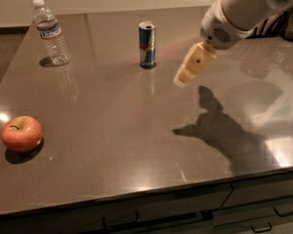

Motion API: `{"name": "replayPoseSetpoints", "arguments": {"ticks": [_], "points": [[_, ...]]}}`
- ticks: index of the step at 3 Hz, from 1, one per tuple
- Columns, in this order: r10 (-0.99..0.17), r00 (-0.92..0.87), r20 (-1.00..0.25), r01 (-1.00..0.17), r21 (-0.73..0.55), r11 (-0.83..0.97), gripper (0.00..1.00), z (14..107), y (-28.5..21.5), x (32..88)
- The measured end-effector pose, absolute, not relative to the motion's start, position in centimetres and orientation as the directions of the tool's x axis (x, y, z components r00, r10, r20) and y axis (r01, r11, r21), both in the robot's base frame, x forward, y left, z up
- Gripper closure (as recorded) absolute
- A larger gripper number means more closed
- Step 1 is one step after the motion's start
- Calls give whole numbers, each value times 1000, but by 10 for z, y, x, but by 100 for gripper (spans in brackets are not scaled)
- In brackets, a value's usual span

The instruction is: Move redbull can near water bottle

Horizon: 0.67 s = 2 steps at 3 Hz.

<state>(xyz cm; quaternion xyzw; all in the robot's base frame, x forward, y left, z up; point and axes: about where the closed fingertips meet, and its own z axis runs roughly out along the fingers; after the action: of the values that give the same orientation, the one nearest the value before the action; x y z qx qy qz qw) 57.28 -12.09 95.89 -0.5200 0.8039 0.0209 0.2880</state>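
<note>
The redbull can (147, 44) stands upright on the dark table (117, 145), in the far middle. It is blue and silver with a silver top. The water bottle (51, 31) is clear with a white cap and stands upright at the far left, well left of the can. My gripper (186, 75) hangs above the table on a white arm that comes in from the upper right. It is to the right of the can and a little nearer the front, not touching it, and it casts a shadow on the table.
A red apple (22, 133) lies near the table's front left. A dark wire basket (285, 23) stands at the far right, partly behind my arm. Drawers with handles (263, 226) run under the front edge.
</note>
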Motion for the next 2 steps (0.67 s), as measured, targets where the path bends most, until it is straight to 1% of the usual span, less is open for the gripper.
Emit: {"name": "replayPoseSetpoints", "arguments": {"ticks": [2], "points": [[-692, -395, -604, -755, -215, 619, 0, 937, -69, 660]]}}
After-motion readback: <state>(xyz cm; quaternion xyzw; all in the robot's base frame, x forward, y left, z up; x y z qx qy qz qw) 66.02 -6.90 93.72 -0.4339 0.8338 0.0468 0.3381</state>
